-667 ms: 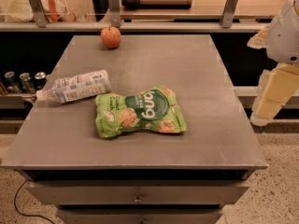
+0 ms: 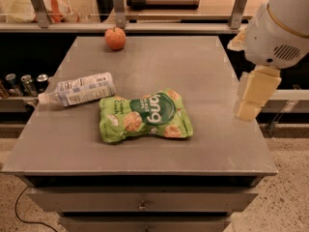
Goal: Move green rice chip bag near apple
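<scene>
Since the puffy light-green rice chip bag [image 2: 145, 116] lies centre, well apart from the round red apple [image 2: 115, 37] far-left, the cream gripper [image 2: 248, 105] hovers right, pre-approach; grip state: open.

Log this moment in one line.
hand at table right edge, apart from bag | bag mid-table | apple far edge | bottle beside bag

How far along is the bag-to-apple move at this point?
Nothing looks done: the green rice chip bag lies on the table beside the bottle, well apart from the apple at the back edge. In hand: the gripper hangs by its right edge, holding nothing. Left: grasp, carry, set down near the apple.
</scene>
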You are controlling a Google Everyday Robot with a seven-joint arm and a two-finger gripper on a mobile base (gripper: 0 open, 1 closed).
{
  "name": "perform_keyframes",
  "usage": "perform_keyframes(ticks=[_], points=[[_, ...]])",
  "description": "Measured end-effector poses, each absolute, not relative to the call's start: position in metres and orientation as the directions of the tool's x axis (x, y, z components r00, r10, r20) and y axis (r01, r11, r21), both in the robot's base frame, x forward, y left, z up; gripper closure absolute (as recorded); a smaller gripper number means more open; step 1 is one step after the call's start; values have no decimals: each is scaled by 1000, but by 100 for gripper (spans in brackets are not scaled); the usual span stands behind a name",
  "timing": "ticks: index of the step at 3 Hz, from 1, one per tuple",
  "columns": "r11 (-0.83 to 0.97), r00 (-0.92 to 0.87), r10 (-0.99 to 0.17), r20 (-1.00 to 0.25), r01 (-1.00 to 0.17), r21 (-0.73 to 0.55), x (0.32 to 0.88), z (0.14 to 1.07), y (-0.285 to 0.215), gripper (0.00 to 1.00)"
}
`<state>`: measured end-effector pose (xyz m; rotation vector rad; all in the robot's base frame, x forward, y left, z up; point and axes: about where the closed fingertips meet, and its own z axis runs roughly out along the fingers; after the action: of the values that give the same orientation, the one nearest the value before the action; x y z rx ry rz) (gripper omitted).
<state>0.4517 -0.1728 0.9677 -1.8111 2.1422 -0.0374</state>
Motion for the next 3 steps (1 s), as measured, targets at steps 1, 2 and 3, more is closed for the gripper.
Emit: perform_keyframes(ticks=[1, 2, 3], points=[[92, -33, -957, -288, -977, -194, 475, 947, -111, 0], [-7, 57, -950, -308, -987, -159, 498, 923, -50, 0], [-69, 108, -942, -317, -989, -132, 514, 903, 1, 0]])
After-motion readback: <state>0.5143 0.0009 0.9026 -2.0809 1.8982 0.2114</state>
